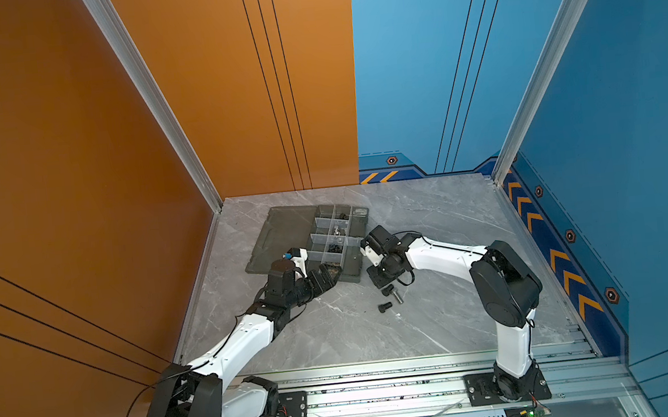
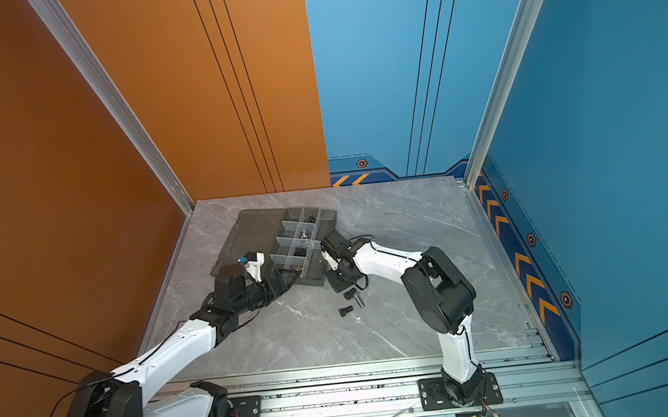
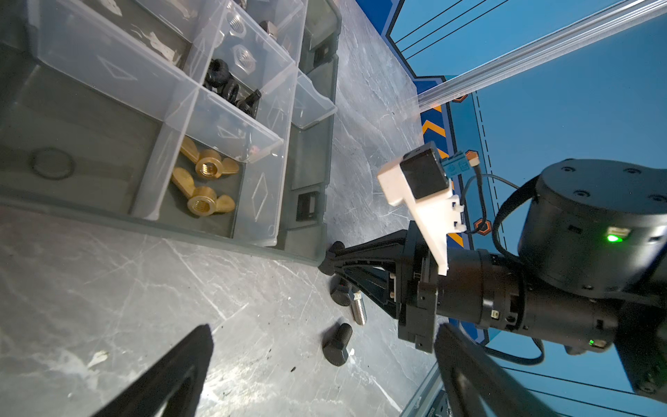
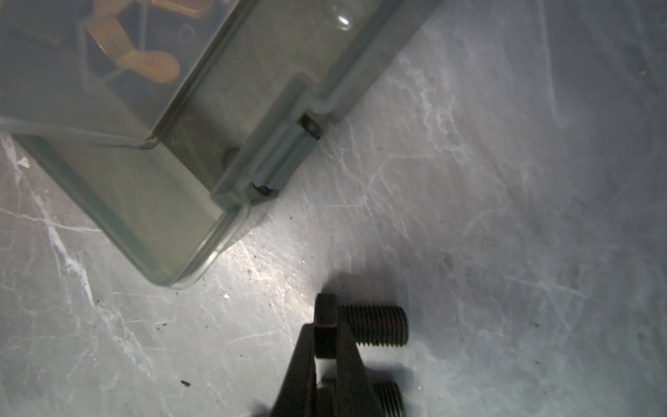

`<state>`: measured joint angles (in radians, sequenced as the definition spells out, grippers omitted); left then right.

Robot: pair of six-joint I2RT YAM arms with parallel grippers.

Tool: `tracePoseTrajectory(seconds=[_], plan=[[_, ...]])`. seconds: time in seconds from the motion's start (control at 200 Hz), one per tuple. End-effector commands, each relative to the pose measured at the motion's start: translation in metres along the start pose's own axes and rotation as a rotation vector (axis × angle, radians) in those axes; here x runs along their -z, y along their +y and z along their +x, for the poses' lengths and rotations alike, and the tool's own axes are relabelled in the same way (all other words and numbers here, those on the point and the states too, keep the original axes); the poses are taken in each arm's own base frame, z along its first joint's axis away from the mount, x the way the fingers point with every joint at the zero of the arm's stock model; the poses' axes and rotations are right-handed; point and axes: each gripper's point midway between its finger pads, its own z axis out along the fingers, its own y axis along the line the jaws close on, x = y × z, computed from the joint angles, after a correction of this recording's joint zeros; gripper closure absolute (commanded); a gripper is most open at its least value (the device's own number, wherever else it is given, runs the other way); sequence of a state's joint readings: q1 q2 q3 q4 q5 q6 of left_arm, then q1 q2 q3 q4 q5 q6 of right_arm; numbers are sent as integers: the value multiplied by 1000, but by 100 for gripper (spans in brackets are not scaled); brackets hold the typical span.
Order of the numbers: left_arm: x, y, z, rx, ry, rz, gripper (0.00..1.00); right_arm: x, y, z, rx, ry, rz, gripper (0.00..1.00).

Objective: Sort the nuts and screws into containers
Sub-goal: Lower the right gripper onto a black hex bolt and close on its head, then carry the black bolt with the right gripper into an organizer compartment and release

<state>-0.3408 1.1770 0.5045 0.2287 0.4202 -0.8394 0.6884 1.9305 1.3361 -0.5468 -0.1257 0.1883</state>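
right gripper (image 4: 325,339) pinches the black screw (image 4: 377,325) by the head, shaft crosswise to the jaws, tray (image 4: 151,202) just ahead.

On table (image 1: 439,320), screws (image 1: 385,307) right of tray (image 1: 353,269)

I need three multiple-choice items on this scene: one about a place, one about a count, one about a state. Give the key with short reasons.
1. Where do the brass wing nuts lie? A on the table; B in a cell of the tray; C on the lid.
2. How many wing nuts show in the left wrist view? A two; B four; C none.
3. The right gripper is: A wide open; B shut on a black bolt; C shut on a silver nut.

1B: they sit between the tray's dividers. 2A: two lie side by side. 3B: its jaws pinch the bolt's head.
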Motion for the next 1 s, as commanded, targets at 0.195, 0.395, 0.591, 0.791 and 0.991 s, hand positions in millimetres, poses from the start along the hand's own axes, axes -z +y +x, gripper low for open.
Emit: tracePoseTrajectory(seconds=[0.195, 0.395, 0.591, 0.791, 0.991], plan=[[4, 1, 0, 4, -9, 5, 2, 27, 6, -28, -20, -98, -59, 100], [4, 2, 0, 4, -11, 6, 2, 52, 3, -50, -23, -160, -77, 100], [5, 1, 0, 4, -13, 7, 2, 73, 7, -75, 0, -219, -81, 100], [6, 1, 0, 4, -15, 9, 2, 78, 19, -106, 19, -264, -115, 100], [10, 4, -1, 6, -23, 2, 2, 57, 25, -121, 51, -228, -105, 100]])
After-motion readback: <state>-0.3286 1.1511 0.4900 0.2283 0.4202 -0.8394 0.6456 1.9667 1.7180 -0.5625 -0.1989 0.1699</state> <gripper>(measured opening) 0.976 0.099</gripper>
